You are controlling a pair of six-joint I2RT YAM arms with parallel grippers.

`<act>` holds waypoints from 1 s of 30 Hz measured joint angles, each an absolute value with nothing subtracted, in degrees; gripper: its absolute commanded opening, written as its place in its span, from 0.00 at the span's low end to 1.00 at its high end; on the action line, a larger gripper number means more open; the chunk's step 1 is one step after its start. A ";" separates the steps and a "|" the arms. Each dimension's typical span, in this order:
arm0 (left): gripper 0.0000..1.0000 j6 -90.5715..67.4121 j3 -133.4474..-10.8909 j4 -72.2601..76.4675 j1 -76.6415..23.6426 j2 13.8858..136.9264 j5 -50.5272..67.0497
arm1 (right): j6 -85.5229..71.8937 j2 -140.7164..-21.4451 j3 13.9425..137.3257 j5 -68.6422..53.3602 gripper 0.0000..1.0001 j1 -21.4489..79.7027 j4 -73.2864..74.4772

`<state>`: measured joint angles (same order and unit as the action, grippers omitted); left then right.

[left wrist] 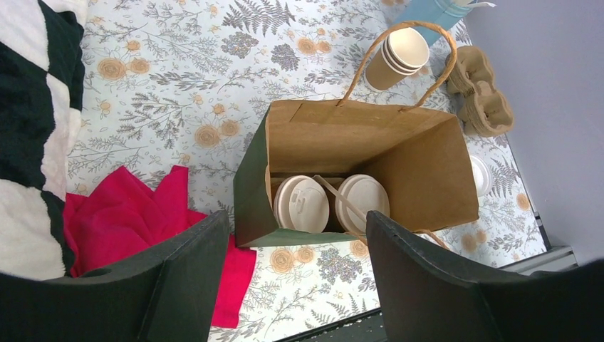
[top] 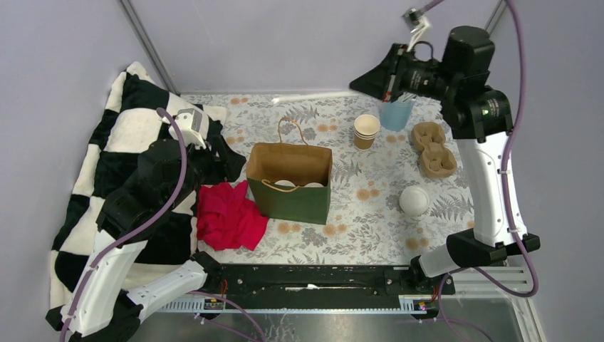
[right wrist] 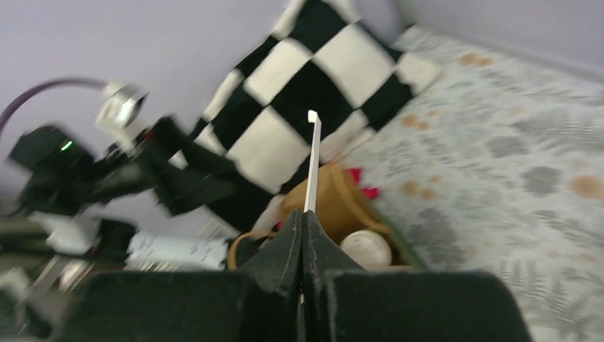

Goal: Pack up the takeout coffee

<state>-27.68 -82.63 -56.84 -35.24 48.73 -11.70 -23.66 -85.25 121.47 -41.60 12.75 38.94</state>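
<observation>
Thin white stick (?) in R pincer

We see the green bag standing open-mouthed mid-bench, but its paper handles arch over the opening and two lidded cups fill most of its floor. A red cloth crowds its left side. On its right, bare bench runs to a white lid. Farther back, stacked empty cups, a blue cup and a cup carrier cluster closely. A white stick juts past our right gripper's closed jaws.
</observation>
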 measured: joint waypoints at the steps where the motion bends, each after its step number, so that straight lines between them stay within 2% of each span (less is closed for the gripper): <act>1: 0.74 -27.79 -82.61 -56.86 -35.24 48.73 -11.70 | -23.59 -85.43 122.15 -43.18 0.00 15.55 39.64; 10: 0.74 -29.65 -82.21 -56.93 -35.24 48.07 -12.91 | -19.75 -86.70 126.67 -44.91 0.00 26.79 49.89; 18: 0.74 -30.39 -82.21 -57.04 -35.24 47.70 -13.87 | -9.47 -93.45 134.17 -25.91 0.00 38.44 64.31; 28: 0.74 -30.52 -82.24 -57.34 -35.24 47.72 -15.09 | -3.84 -102.19 132.57 -2.28 0.00 49.28 69.17; 29: 0.74 -30.52 -82.24 -57.34 -35.24 47.72 -15.20 | -3.53 -102.50 131.28 -0.86 0.03 49.98 68.77; 30: 0.74 -30.52 -82.24 -57.34 -35.24 47.72 -15.31 | -3.27 -102.94 130.21 0.27 0.12 50.54 68.45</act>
<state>-30.52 -82.24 -57.34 -35.24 47.72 -15.31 -3.27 -102.94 130.21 0.27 50.54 68.45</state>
